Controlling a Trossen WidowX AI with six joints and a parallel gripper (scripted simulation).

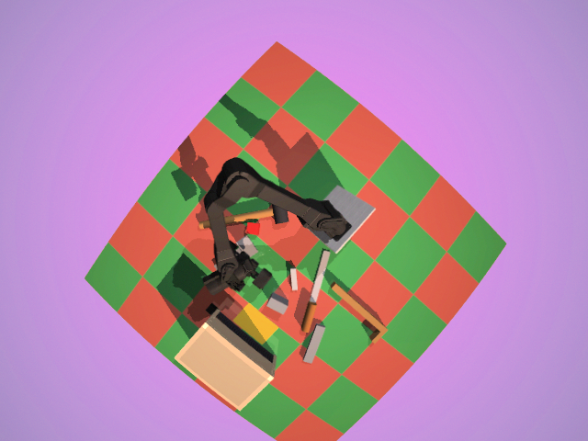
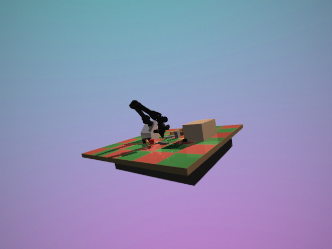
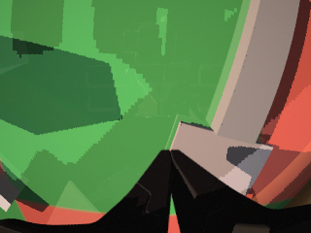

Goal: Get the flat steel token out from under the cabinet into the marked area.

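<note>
The cabinet (image 1: 222, 360) (image 2: 192, 132) stands with dark vent slots (image 1: 244, 337) along its front. The yellow marked area (image 1: 257, 324) lies in front of it. I cannot make out the steel token in any view. My gripper (image 2: 162, 137) (image 3: 169, 158) is shut and empty, pointing down above the table. In the wrist view its tips appear beside the end block of a grey bar-shaped tool (image 1: 246, 245) (image 3: 255, 63), which lies partly hidden under the arm in the top view. Whether the tips touch it is unclear.
A red cube (image 1: 253, 228) (image 2: 152, 141) and a hammer (image 1: 280, 214) lie near the arm. A grey block (image 1: 277, 303), small white block (image 1: 294, 278), orange-handled flat tool (image 1: 319, 279), grey bar (image 1: 313, 344) and wooden L-shaped stick (image 1: 356, 306) lie beyond. A black object (image 1: 212, 309) (image 2: 184, 140) is by the cabinet's corner.
</note>
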